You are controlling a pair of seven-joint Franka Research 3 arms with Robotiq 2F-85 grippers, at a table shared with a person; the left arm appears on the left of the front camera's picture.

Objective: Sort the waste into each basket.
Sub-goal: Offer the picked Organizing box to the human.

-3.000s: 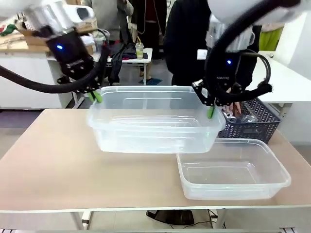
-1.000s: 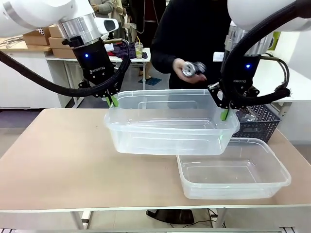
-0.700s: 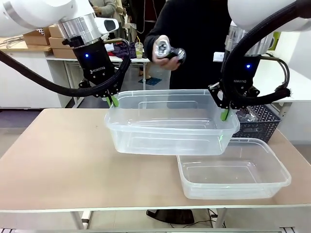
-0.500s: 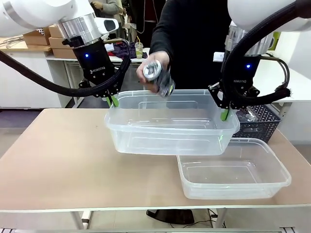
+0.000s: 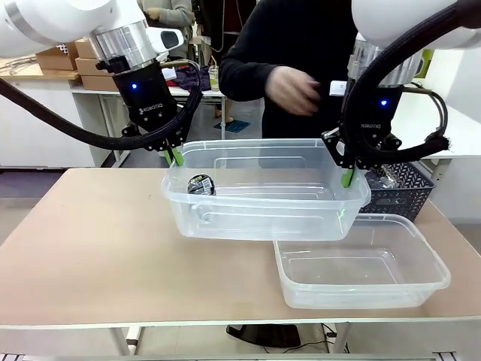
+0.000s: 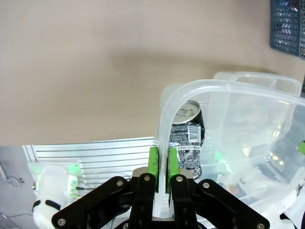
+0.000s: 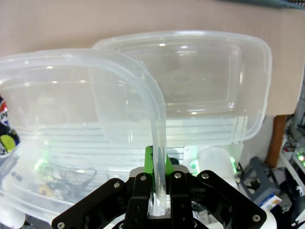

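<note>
Colours. Held tub (image 5: 264, 197) and lower tub (image 5: 361, 271): clear, colourless plastic. Can (image 6: 187, 143): black body with white label panel and print, silver top. Basket (image 5: 391, 189): dark blue lattice. Table (image 5: 83, 248): pale beige. Left gripper (image 6: 162, 164) and right gripper (image 7: 156, 164): black bodies, green pads. Person's sleeve (image 5: 248, 68): black.

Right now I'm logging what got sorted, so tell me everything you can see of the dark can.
The dark can is a small black drink can with a silver top and pull tab and a white printed label panel. It lies tilted inside the raised clear tub, at the end pinched by the left gripper, resting against the tub's wall near that corner. No hand or gripper touches it. Nothing else shows in the tub.
</note>
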